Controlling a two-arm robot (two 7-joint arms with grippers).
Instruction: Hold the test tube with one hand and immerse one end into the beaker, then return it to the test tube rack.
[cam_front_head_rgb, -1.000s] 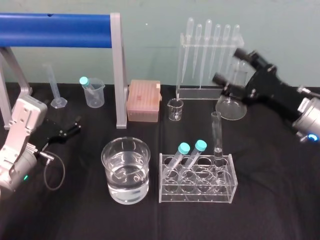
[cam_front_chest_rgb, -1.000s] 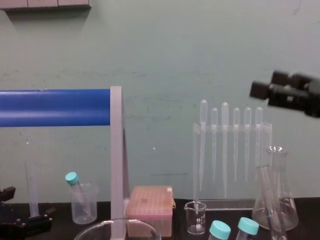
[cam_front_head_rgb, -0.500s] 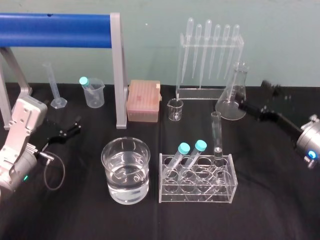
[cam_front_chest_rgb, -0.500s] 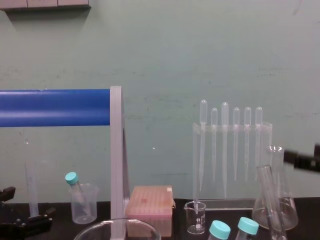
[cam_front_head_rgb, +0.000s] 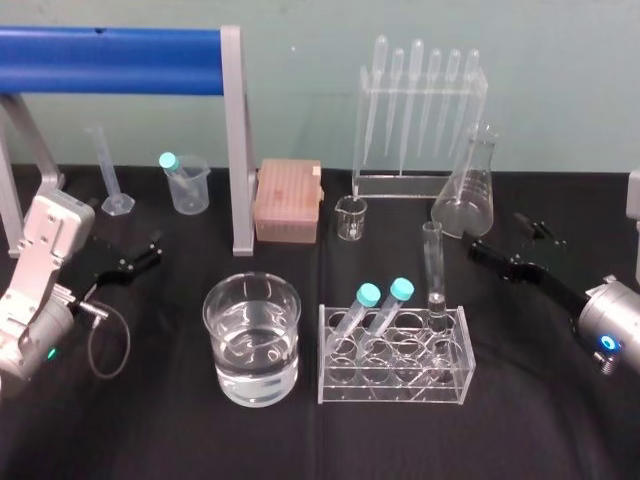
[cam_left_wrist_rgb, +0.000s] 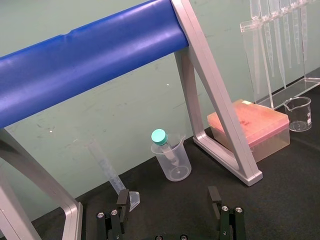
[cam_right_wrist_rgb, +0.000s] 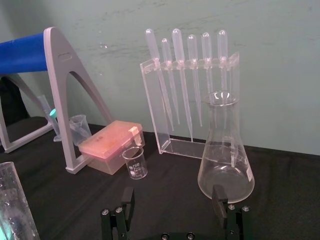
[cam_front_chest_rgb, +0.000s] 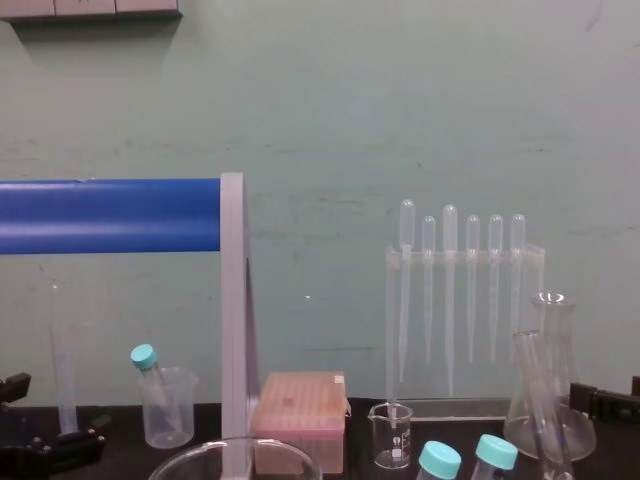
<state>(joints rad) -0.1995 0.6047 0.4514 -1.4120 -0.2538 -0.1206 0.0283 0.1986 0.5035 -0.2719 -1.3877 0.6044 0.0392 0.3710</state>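
The test tube (cam_front_head_rgb: 433, 262) stands upright in the back right slot of the clear test tube rack (cam_front_head_rgb: 392, 388), and its top also shows in the chest view (cam_front_chest_rgb: 534, 398). Left of the rack stands the wide beaker (cam_front_head_rgb: 252, 340), part full of water. My right gripper (cam_front_head_rgb: 508, 244) hangs low over the black table, right of the rack and near the flask, open with nothing between its fingers (cam_right_wrist_rgb: 127, 200). My left gripper (cam_front_head_rgb: 150, 251) rests open and empty at the far left (cam_left_wrist_rgb: 168, 200).
Two teal-capped tubes (cam_front_head_rgb: 385, 296) lean in the rack. Behind stand a conical flask (cam_front_head_rgb: 467, 195), a pipette stand (cam_front_head_rgb: 420, 110), a small beaker (cam_front_head_rgb: 350, 218) and a pink box (cam_front_head_rgb: 288, 202). A blue-barred frame (cam_front_head_rgb: 237, 150), a plastic cup (cam_front_head_rgb: 188, 186) and a cylinder (cam_front_head_rgb: 110, 175) are at the left.
My right arm has come down from high beside the pipette stand and drawn back to the right, low over the table. The left arm and the glassware have not moved.
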